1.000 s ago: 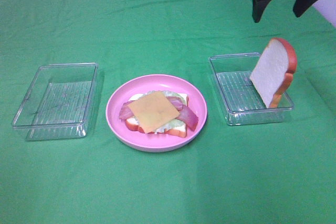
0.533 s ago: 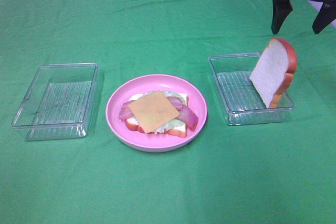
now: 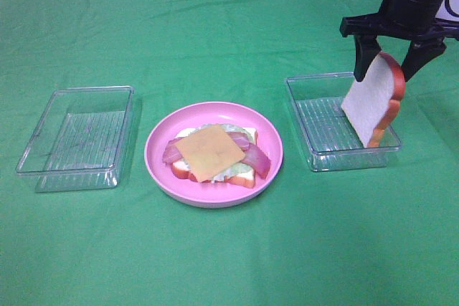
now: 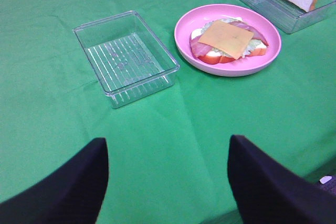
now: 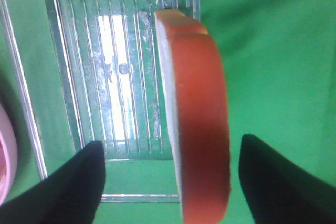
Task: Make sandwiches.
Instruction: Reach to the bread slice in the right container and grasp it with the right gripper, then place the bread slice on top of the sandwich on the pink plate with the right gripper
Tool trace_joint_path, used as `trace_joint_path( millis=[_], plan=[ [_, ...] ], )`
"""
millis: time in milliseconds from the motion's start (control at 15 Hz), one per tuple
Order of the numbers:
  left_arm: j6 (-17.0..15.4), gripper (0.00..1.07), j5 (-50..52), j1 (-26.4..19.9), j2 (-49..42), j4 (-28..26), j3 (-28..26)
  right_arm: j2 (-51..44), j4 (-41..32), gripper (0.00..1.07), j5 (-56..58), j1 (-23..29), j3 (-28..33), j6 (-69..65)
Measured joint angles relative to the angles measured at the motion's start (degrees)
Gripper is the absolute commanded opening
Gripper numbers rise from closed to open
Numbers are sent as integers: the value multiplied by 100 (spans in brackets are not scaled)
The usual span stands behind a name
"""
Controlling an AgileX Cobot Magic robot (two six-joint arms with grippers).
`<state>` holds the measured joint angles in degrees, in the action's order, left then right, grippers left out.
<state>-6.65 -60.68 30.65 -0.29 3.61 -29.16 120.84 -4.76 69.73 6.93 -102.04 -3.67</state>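
Right gripper (image 3: 391,62) straddles the top bread slice (image 3: 373,102), jaws wide (nothing gripped yet). Next: close, then carry it onto the cheese (image 3: 209,152). Left gripper (image 4: 168,182) idles agape, empty.

You have a table draped in a wrinkled green cloth (image 3: 229,26). Directly on it sit three things in a row: a clear ribbed rectangular plastic tray (image 3: 76,137) on the left, a round pink plate (image 3: 213,153) in the middle, and a second clear rectangular plastic tray (image 3: 323,130) on the right, all apart.
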Motion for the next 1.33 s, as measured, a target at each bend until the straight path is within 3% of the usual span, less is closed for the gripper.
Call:
trace_joint_path(
  millis=[67, 133, 400, 733, 1000, 1200, 1333],
  plan=[
    [0, 63, 0, 0, 0, 0, 0, -6, -23, 51, -6, 0, 0, 6],
    [0, 63, 0, 0, 0, 0, 0, -6, 17, 33, -11, 0, 0, 6],
    [0, 63, 0, 0, 0, 0, 0, -6, 132, 0, -6, 0, 0, 0],
    [0, 63, 0, 0, 0, 0, 0, -189, -138, 0, 0, 0, 0, 0],
    [0, 63, 0, 0, 0, 0, 0, -699, -842, 0, 6, 0, 0, 0],
    [0, 63, 0, 0, 0, 0, 0, -825, -1879, 0, 11, 11, 0, 0],
    [0, 63, 0, 0, 0, 0, 0, -825, -2051, 0, 6, 229, 0, 0]
  ],
)
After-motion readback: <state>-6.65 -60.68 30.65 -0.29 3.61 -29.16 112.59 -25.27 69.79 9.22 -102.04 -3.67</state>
